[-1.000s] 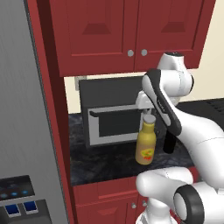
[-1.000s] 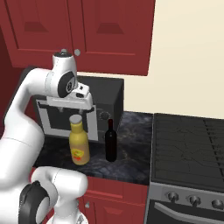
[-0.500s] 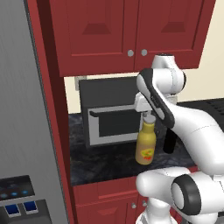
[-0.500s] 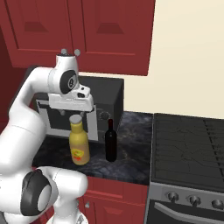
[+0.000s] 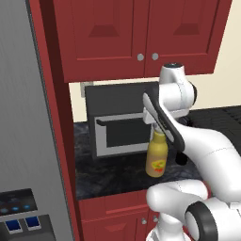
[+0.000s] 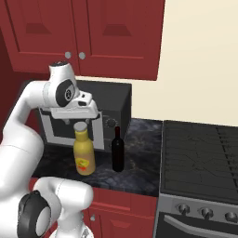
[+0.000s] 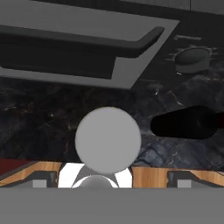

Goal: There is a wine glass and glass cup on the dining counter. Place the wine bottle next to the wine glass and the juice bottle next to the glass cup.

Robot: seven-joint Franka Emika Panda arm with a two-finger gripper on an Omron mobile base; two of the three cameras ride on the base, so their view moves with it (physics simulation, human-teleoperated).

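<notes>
The juice bottle (image 6: 84, 152), yellow-amber with a grey cap and a fruit label, stands upright on the dark wall counter (image 6: 139, 173) in front of the microwave. Close to its right stands the slim, dark wine bottle (image 6: 117, 149). My gripper (image 6: 80, 120) hangs open straight above the juice bottle's cap, fingers pointing down and holding nothing. The hand view looks down on the grey cap (image 7: 108, 140), with the wine bottle (image 7: 183, 123) a dark shape to its right. In the left base view, my gripper (image 5: 158, 129) sits just over the juice bottle (image 5: 156, 159). The wine glass, glass cup and dining counter are out of view.
A black microwave (image 6: 109, 108) stands right behind the bottles, its door handle (image 7: 78, 43) near my hand. Red cabinets (image 5: 136, 33) hang low overhead. A stove (image 6: 200, 158) lies to the right and a grey fridge (image 5: 28, 117) to the left.
My hand has settled slightly lower over the juice bottle's cap and the upper arm has swung a little. Both bottles stand where they were.
</notes>
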